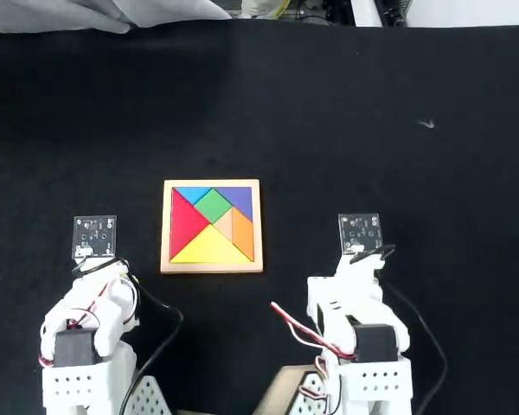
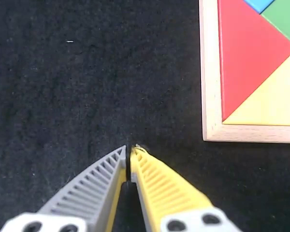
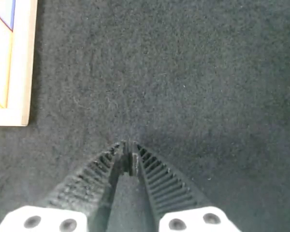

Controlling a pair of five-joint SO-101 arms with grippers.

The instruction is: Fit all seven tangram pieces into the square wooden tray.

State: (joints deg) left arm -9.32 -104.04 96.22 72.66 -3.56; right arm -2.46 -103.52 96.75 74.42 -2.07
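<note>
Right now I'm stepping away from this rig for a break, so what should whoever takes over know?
Left gripper: shut, empty, low over the black cloth beside the tray.
Right gripper: shut, empty, over the cloth on the tray's other side.
The tangram pieces all seven appear to lie flat inside the tray, filling the square.
Done: the puzzle looks complete.
Left: nothing that I can see; perhaps check that each piece sits flush.

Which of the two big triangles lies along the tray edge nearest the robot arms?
The yellow triangle: its long side runs along the near edge of the tray, while the red triangle lines a side edge.
</note>
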